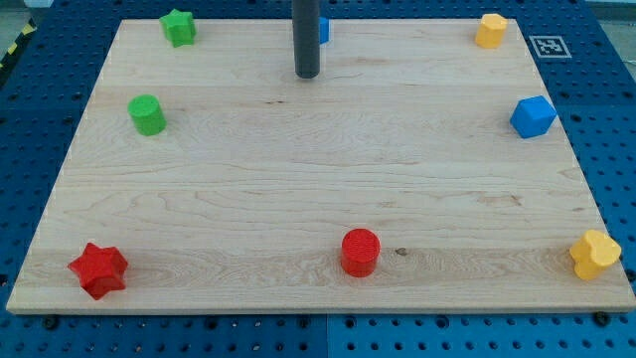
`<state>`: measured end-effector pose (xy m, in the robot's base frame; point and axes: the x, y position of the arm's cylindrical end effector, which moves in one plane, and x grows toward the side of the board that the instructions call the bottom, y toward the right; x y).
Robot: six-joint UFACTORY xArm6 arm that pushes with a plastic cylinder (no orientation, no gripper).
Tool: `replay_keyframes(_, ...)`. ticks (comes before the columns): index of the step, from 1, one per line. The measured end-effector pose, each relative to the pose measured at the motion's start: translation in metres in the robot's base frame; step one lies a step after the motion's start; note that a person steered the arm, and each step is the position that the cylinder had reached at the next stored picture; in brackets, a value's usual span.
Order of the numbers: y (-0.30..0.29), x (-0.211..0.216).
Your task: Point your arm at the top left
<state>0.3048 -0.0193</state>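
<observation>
Currently rod tip [307, 76] rests at 12 o'clock on worktop [318, 199], touching no block; no gripper fitted, nothing held. Target top-left corner lies at 10 o'clock, near green star [179, 28]. Next: slide left, stopping short of star.

My tip [307, 75] sits top centre; star block [179, 28] far left of it.

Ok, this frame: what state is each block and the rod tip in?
my tip: top centre, touching nothing
green star: top left
green cylinder: left edge
blue block: mostly hidden behind rod
yellow block: top right
blue cube: right edge
red star: bottom left
red cylinder: upright, bottom centre
yellow block: bottom right
</observation>
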Motion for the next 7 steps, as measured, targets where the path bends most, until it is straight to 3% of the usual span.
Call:
replay_keyframes(2, -0.018, 0.001)
replay_keyframes(5, -0.155, 0.001)
replay_keyframes(6, -0.181, -0.007)
replay_keyframes(7, -0.247, -0.036)
